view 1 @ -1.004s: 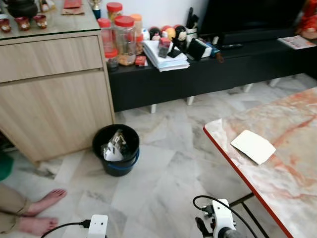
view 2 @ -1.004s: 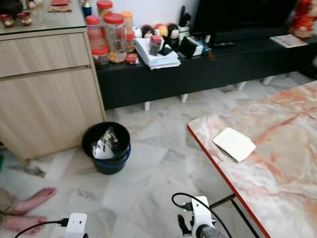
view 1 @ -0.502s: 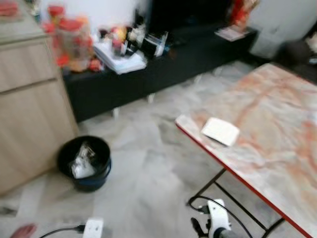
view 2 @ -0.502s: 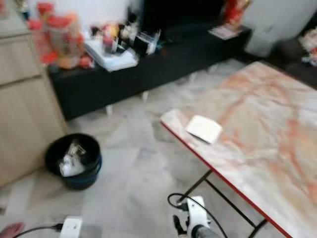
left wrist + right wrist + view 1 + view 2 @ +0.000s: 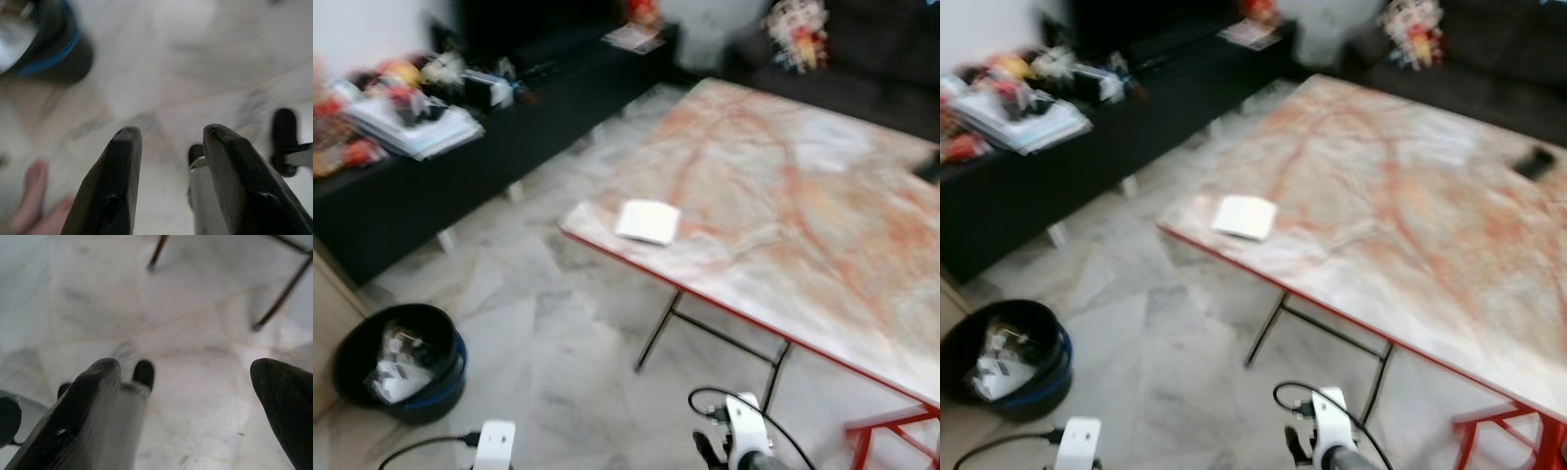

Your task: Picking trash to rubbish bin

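A white square of paper lies flat near the corner of the marble table. The black rubbish bin, with a blue band and crumpled trash inside, stands on the floor at the far left; it also shows blurred in the left wrist view. Both arms hang low in front of me. My left gripper is open over the floor tiles with nothing between its fingers. My right gripper is open wide above the floor near the table's thin legs, also holding nothing.
A black low TV console loaded with papers and small items runs along the back left. A dark sofa with a doll stands behind the table. A small dark object lies on the table's far side. A person's bare foot is nearby.
The camera has swung to the right: the bin slid to the left edge of the picture and the table now spans the middle. Both arms still hang low.
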